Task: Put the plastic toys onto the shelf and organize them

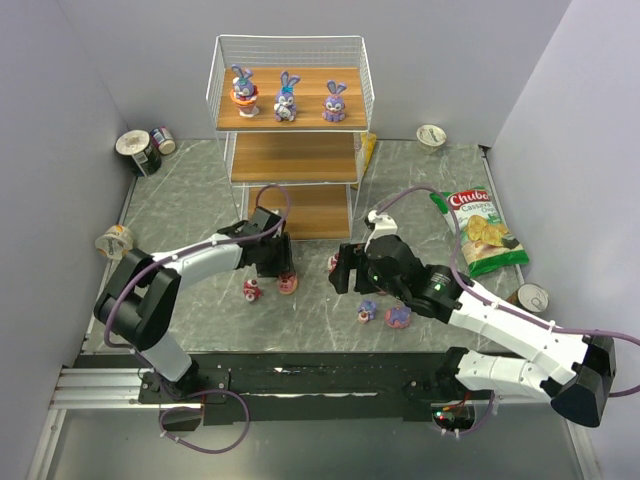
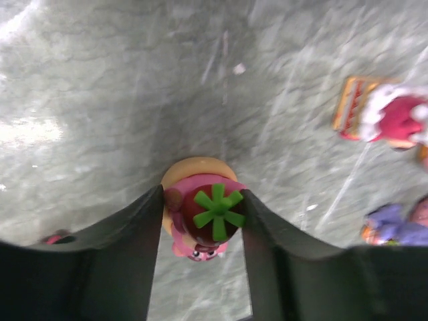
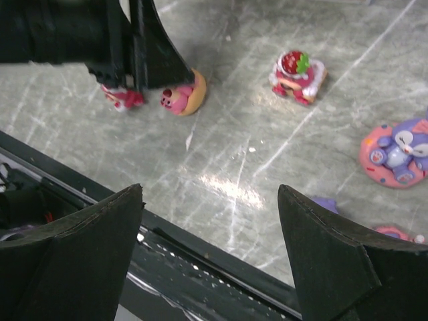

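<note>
- The left end effector [image 2: 201, 194] is down low over the grey bench [image 1: 180, 200], just in front of the shelf [image 1: 290, 158].
- Its two black fingers [image 2: 127, 247] sit tight on both sides of a pink toy with a green star [image 2: 212, 212] on top. It is pinching that toy.
- The pinched toy is down at the bench, and its round tan base shows behind it. I cannot tell if it is upright or tipped.
- A small red toy [image 1: 252, 290] lies on the bench just to the left of the pinched one, not touching it.
- The right end effector [image 3: 210, 200] hangs over the middle of the bench. Its fingers are spread wide, with only bare bench between them.
- Past those fingers, the right wrist view shows a strawberry toy [image 3: 297, 70] and a bunny on a pink ring [image 3: 398, 150]. Both are on the bench, well apart from each other.
- A bit of a purple toy [image 3: 328, 200] peeks out beside the right finger — too hidden to say more.
- Three toys stand upright in a row on the top board of the shelf: the left bunny [image 1: 243, 95], the middle bunny [image 1: 286, 100] and the right bunny [image 1: 334, 103].
- A green and red chip bag [image 1: 483, 232] lies flat on the right side of the bench.
- Two cans [image 1: 140, 150] sit in the far left corner, touching or nearly so.
</note>
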Controlling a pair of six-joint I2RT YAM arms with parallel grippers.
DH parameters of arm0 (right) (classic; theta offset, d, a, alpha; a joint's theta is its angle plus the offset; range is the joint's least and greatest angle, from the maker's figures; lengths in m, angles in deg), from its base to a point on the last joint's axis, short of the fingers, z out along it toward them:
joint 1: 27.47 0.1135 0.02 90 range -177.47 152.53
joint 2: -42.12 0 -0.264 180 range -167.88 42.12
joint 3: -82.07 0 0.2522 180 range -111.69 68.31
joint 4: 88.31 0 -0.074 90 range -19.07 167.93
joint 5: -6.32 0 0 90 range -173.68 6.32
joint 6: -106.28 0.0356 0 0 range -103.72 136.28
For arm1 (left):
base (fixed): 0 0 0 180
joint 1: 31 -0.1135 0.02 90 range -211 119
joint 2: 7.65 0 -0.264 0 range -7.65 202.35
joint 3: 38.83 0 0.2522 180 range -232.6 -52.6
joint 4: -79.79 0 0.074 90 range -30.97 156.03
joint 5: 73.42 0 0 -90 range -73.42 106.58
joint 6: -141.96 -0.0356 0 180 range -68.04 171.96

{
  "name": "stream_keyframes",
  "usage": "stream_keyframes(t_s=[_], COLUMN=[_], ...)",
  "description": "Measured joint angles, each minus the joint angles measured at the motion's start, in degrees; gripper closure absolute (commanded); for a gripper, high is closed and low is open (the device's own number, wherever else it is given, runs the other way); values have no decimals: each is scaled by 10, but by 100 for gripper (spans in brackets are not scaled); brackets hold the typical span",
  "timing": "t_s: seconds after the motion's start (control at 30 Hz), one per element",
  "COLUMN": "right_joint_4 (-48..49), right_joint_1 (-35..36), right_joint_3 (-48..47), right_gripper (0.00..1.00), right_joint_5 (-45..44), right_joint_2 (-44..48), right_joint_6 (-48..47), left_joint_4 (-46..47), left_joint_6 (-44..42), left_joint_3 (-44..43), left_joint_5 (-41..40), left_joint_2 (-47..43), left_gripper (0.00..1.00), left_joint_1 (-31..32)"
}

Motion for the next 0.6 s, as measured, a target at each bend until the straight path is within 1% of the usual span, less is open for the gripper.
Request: stream_keyframes(t_s=[0.03,0.07,0.13,0.2,0.27,0.3,0.37,0.4,0.53,0.6], right_joint_4=[-4,-8,-12,-15,-17,-19,-18,-15,15,27], right_joint_1=[0,0,0,0,0,0,0,0,12,24], right_joint_3=[1,1,1,1,1,1,1,2,21,27], right_gripper=[12,12,11,11,10,10,10,10,9,9], right_joint_5=[2,5,9,14,21,25,39,46,64,63], right_joint_2=[0,0,0,-2,-3,-4,-7,-9,-32,-55], right_joint_6=[0,0,-2,-5,-10,-14,-20,-23,-27,-27], left_joint_4=[0,-1,-11,-23,-35,-44,-53,-56,-64,-68], left_joint_6=[10,21,45,71,93,103,118,125,131,125], left_joint_3=[-4,-7,-17,-31,-49,-60,-77,-81,-85,-83], left_joint_5=[0,-1,-6,-17,-25,-29,-41,-47,-75,-80], left_joint_2=[1,2,10,20,29,34,38,38,24,8], left_gripper=[55,55,51,50,42,34,28,20,11,10], left_joint_1=[1,3,13,27,39,43,50,50,50,47])
